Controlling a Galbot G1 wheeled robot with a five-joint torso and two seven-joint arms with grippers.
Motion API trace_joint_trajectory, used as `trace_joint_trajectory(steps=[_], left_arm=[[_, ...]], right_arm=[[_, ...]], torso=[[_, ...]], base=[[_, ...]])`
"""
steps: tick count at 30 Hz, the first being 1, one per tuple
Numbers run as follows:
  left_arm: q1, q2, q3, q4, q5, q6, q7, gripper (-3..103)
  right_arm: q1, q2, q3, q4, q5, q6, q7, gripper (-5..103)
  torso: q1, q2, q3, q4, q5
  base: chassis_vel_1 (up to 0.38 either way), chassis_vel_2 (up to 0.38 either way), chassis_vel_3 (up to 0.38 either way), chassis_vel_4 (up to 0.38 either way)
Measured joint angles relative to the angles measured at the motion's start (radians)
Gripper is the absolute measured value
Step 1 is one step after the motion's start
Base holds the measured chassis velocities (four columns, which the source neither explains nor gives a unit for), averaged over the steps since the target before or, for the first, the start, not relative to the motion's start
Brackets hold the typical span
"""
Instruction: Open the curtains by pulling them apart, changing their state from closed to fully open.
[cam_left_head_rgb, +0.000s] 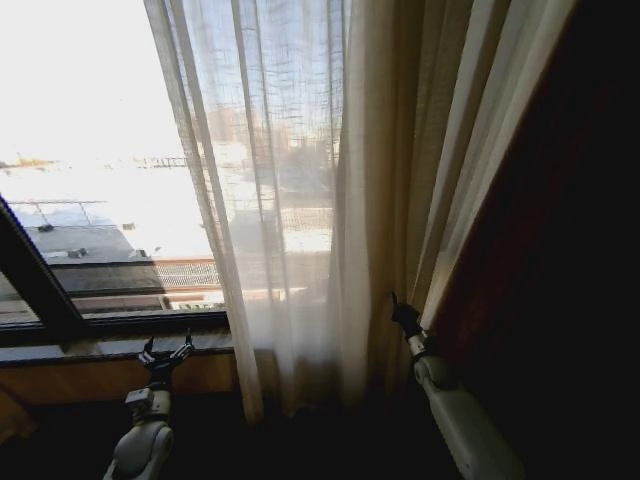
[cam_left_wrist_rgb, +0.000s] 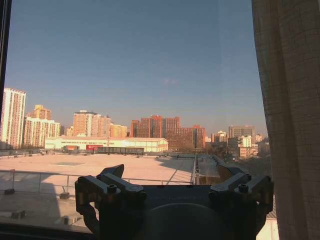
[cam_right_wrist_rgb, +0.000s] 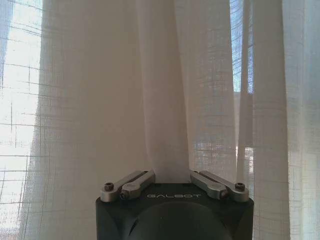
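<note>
Right gripper (cam_left_head_rgb: 405, 318), centre-right of frame, clenched on curtains (cam_left_head_rgb: 300, 200) fold; draw sideways steadily. Left gripper (cam_left_head_rgb: 165, 352), lower left, released, idle.

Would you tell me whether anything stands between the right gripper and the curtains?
Nothing visible does: the right gripper is already at the curtains, with a fold of the sheer fabric between its fingers.

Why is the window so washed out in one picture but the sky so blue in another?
Head view: backlit, the window blows out white and the dark drape goes near black. Left wrist view: even daylight, blue sky, left claw silhouetted. Right wrist view: soft light glows through the curtains.
</note>
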Motion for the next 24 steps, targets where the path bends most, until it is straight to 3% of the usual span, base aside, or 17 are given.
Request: trace_joint_trajectory(steps=[14,24], left_arm=[[0.0,0.0,0.0,0.0,0.0,0.0,0.0,100],[0.0,0.0,0.0,0.0,0.0,0.0,0.001,100]], right_arm=[[0.0,-0.004,0.01,-0.011,0.004,-0.015,-0.022,0],[0.008,-0.004,0.01,-0.019,0.021,0.026,-0.033,0]], torso=[[0.0,0.0,0.0,0.0004,-0.0002],[0.0,0.0,0.0,0.0,0.0005]], base=[[-0.036,-0.032,0.027,0.029],[-0.132,-0.124,0.132,0.115]])
